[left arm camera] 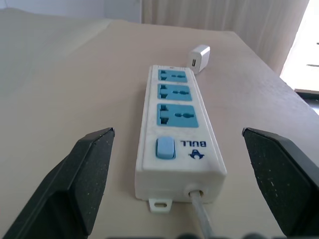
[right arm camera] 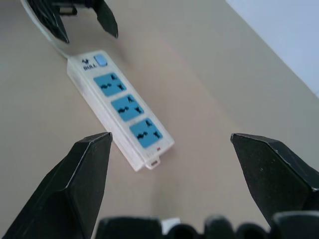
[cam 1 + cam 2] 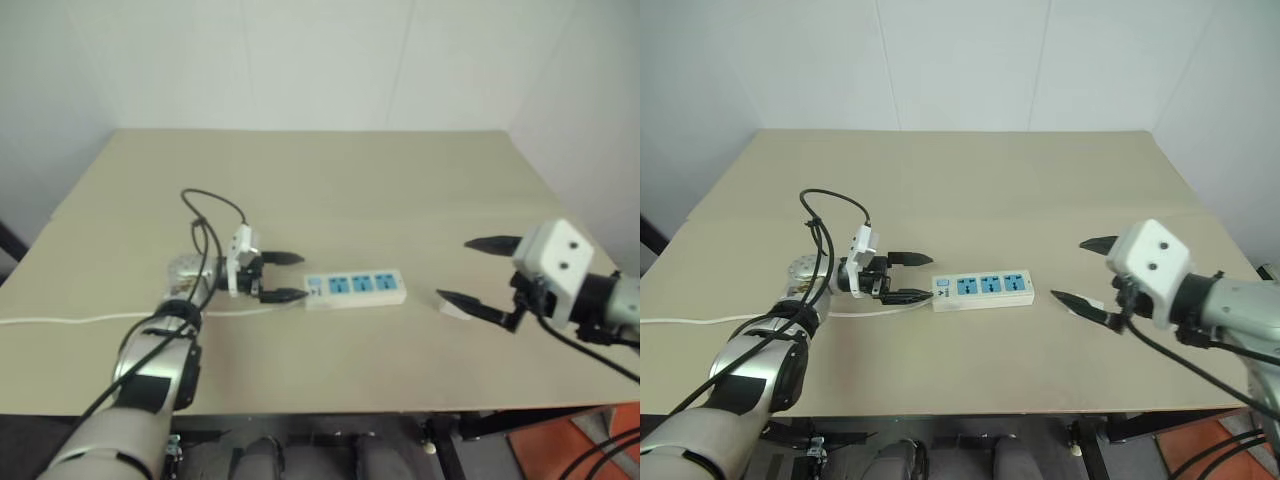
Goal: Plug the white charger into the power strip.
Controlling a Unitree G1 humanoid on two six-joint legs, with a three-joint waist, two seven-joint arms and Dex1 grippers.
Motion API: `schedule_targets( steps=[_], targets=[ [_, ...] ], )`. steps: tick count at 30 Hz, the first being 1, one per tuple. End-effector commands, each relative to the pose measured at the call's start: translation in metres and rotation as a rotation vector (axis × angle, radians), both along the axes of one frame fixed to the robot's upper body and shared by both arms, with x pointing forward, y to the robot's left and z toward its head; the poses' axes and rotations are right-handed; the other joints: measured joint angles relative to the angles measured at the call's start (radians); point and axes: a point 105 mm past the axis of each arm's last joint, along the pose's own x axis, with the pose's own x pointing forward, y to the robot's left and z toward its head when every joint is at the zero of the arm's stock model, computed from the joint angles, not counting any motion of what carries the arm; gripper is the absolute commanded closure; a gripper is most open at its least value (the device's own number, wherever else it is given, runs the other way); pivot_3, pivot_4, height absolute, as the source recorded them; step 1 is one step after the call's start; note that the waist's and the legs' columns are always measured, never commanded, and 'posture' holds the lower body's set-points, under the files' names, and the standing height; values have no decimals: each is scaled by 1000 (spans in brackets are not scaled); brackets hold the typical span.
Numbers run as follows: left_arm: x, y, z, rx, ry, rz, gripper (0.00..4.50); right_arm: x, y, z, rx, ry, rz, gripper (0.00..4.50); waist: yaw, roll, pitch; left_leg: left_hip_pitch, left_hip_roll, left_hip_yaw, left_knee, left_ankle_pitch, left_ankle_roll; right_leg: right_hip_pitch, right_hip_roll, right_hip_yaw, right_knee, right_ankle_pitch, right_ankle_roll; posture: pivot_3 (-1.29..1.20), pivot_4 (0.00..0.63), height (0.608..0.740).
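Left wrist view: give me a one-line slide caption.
Open left gripper faces the switch end of the power strip; white charger lies past its far end.

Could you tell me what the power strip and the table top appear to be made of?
The power strip looks like glossy white moulded plastic with blue socket panels; its smooth casing catches light. The table top looks like matte beige laminate or painted board, even and without visible grain; which one cannot be told.

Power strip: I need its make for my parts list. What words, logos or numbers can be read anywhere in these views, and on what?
"BULL", with a small blue logo beside it: on the power strip, next to its blue switch.
The white charger: no text readable.
Nothing else bears legible text.
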Motion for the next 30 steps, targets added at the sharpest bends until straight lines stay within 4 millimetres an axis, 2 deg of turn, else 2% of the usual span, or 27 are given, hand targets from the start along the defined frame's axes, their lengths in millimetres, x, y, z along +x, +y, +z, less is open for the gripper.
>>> schedule_targets(
  steps=[1,10,18,21,24,26,30],
  targets=[
    [5,-9,8,25,-69,-4,36,-3,9,2,3,-36,-1,0,6,0,0,0,0,0,0,0,0,0,0,0,0,0,0,0,150,740],
    [10,-26,-10,109,-65,52,36,-6,16,-6,10,-16,-27,0,16,0,0,0,0,0,0,0,0,0,0,0,0,2,-3,0,150,740],
    [11,-32,-36,254,-18,83,36,-4,21,-9,14,6,-40,0,18,-1,0,0,0,0,0,0,0,0,0,0,0,2,-3,0,150,740],
    [11,-35,-38,255,16,79,36,-5,25,-13,11,24,-34,0,20,-1,-1,1,0,0,0,0,0,1,0,0,0,2,-3,0,150,740],
    [10,-38,-32,224,12,55,629,-5,27,-19,4,44,-35,0,20,-1,-2,2,0,0,0,0,0,2,0,0,0,1,-1,0,150,740],
    [9,-40,-26,192,10,42,1199,-6,28,-24,-6,57,-38,0,20,-1,-2,2,0,0,0,0,0,1,0,0,0,0,0,0,150,740],
    [12,-38,-15,121,21,51,1212,-5,30,-31,-8,73,-47,0,21,-2,-2,0,0,0,0,0,0,0,0,0,0,3,-4,0,150,740]
  ],
)
